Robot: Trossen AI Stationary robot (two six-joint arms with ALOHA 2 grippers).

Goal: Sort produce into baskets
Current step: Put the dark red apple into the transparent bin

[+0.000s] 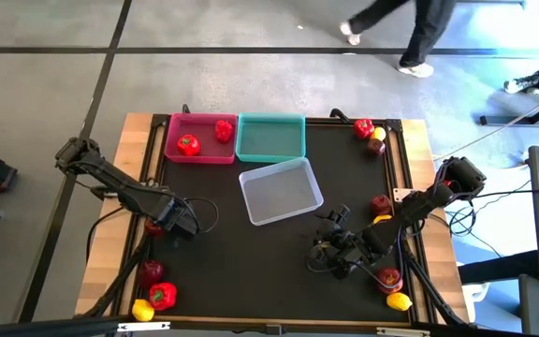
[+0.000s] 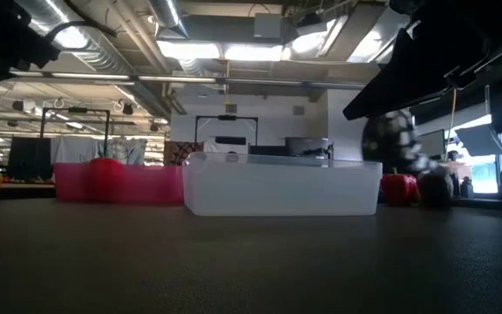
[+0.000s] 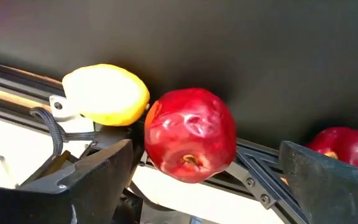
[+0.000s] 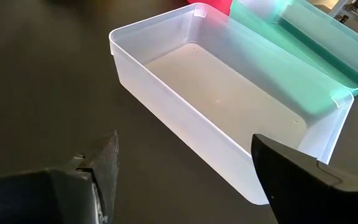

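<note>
My left gripper (image 1: 160, 225) is open at the black mat's left edge. Its fingers stand apart on either side of a dark red apple (image 3: 190, 134) without touching it. A lemon (image 3: 106, 94) lies beside that apple and another red piece (image 3: 348, 146) on its other side. My right gripper (image 1: 333, 245) is open and empty over the mat, facing the empty translucent tray (image 4: 229, 99). The pink tray (image 1: 200, 139) holds two red peppers (image 1: 188, 144). The teal tray (image 1: 270, 138) is empty.
An apple, pepper and lemon (image 1: 142, 309) lie at the near left corner. A pepper, lemon and apple (image 1: 375, 145) lie at the far right corner. Apples (image 1: 380, 202) and lemons (image 1: 399, 300) lie along the right edge. A person (image 1: 410, 28) walks beyond the table.
</note>
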